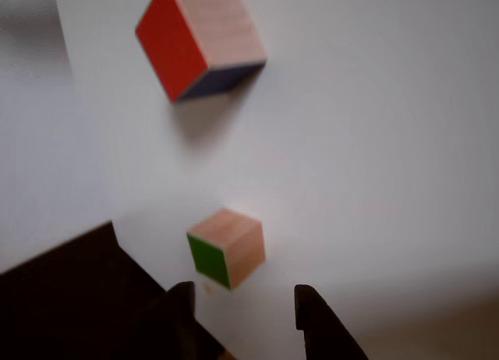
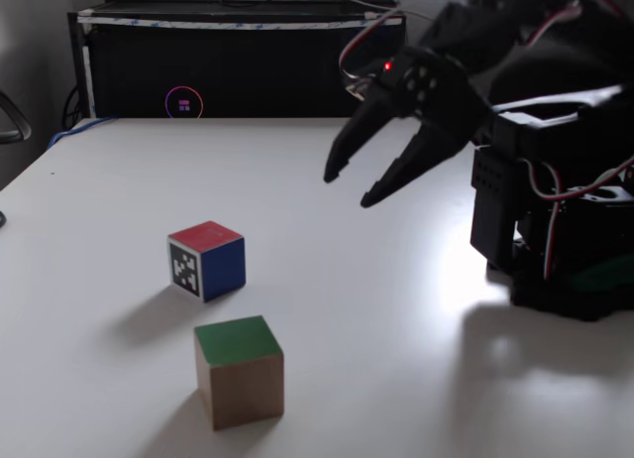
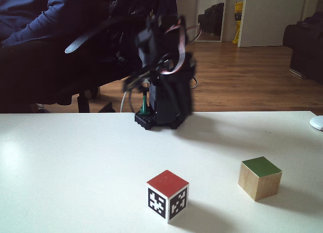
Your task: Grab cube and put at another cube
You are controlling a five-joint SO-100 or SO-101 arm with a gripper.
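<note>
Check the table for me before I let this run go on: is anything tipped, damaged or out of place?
Nothing stands out. The green-faced cube and the red-faced cube both sit flat on the white table, apart from each other. The end effector hangs open above the table, holding nothing.

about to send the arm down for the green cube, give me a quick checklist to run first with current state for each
1. Gripper open: ok, the jaws stand spread in a fixed view and in the other view.
2. Gripper empty: ok, nothing sits between the fingers.
3. Green-faced cube free to grab: ok, it sits alone on the white table, apart from the red-faced cube.
4. Gripper lined up with the green-faced cube: roughly ok, in the other view the cube lies just ahead of the fingertips, a little toward the left finger.
5. Red-faced cube steady: ok, flat on the table, red face up.
6. Descent height: the fingers are several centimetres above the table.
</note>
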